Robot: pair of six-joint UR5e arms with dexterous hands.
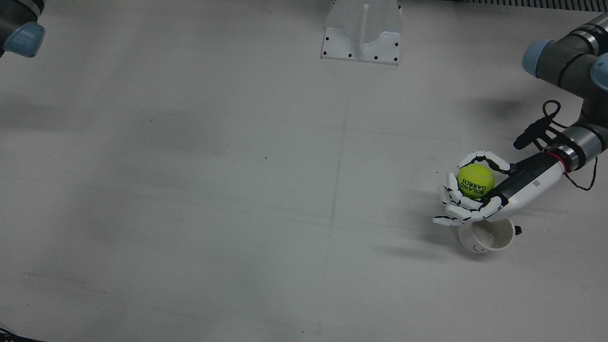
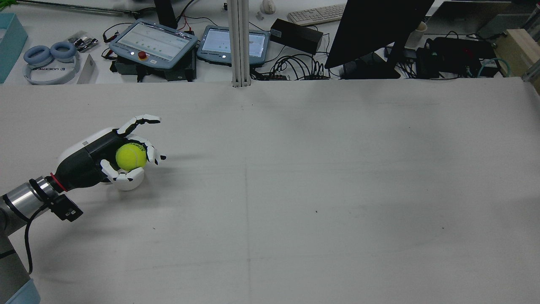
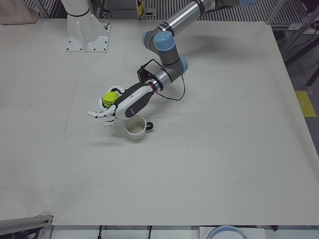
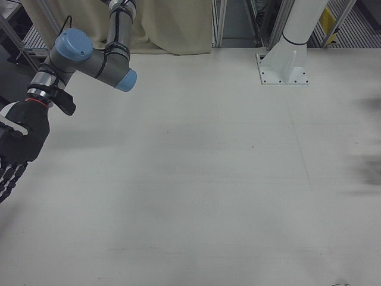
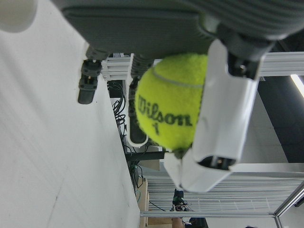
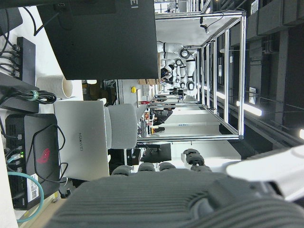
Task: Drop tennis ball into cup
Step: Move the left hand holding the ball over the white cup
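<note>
The left hand is closed around the yellow tennis ball, holding it palm-up above the bench. The white cup stands upright on the bench just beneath that hand, partly hidden by it. The right hand hangs near the bench edge; it is open.

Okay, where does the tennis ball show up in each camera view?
Front view: tennis ball at right, in the left hand, just above the cup.
Rear view: left side.
Left-front view: left of centre.
Right-front view: not in it.
Left hand view: centre, close up.
Right hand view: not in it.
Shared landmark: the cup.
</note>
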